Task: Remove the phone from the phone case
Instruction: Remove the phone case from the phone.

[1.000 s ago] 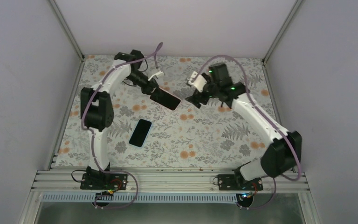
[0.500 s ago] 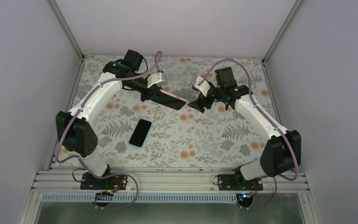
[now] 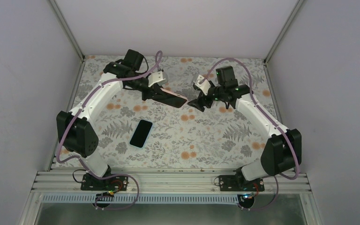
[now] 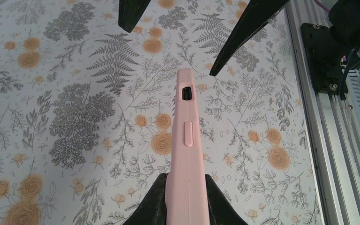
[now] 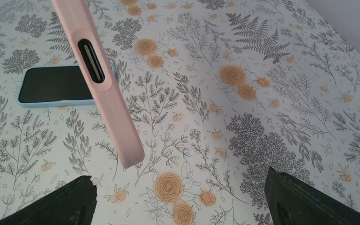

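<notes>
My left gripper [image 3: 155,93] is shut on one end of a pink phone case [image 3: 172,98] and holds it edge-on above the table's far middle. In the left wrist view the case [image 4: 186,140] stands between the two fingers [image 4: 155,199]. I cannot tell whether anything is inside it. My right gripper [image 3: 198,102] is open and empty, just right of the case's free end, not touching. In the right wrist view the case [image 5: 101,84] hangs upper left of the open gripper [image 5: 180,199]. A phone [image 3: 141,133] with a dark screen and light blue rim lies flat on the table, also in the right wrist view [image 5: 51,84].
The floral table cover [image 3: 201,136] stretches between white walls on three sides. An aluminium rail [image 3: 168,180] carrying both arm bases runs along the near edge. The right gripper's fingers [image 4: 243,33] show at the top of the left wrist view.
The left arm has swung out and raised the case, tilting it further. The right gripper has barely moved and is still open near the case's free end.
</notes>
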Robot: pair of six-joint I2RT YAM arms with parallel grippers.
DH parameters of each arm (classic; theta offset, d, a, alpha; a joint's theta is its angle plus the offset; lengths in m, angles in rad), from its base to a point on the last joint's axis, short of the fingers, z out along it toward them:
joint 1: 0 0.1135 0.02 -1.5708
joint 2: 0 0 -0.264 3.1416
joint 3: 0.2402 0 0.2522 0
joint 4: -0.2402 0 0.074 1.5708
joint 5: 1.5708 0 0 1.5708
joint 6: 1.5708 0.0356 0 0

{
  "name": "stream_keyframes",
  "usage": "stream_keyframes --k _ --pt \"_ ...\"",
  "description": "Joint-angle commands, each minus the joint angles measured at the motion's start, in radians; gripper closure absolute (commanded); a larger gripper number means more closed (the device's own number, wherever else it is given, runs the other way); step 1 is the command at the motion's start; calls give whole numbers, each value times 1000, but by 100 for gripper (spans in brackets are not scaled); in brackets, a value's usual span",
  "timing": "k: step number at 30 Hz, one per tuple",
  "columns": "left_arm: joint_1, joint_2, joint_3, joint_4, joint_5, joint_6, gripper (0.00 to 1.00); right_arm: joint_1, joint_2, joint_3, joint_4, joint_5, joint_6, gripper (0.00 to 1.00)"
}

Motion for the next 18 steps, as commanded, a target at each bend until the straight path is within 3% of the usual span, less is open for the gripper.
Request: stream_keyframes --k 1,18 --pt "-1 0 27 34 51 -3 98 -9 19 33 42 2 36 9" --pt "-21 -10 30 20 58 -1 98 -11 71 61 109 101 87 12"
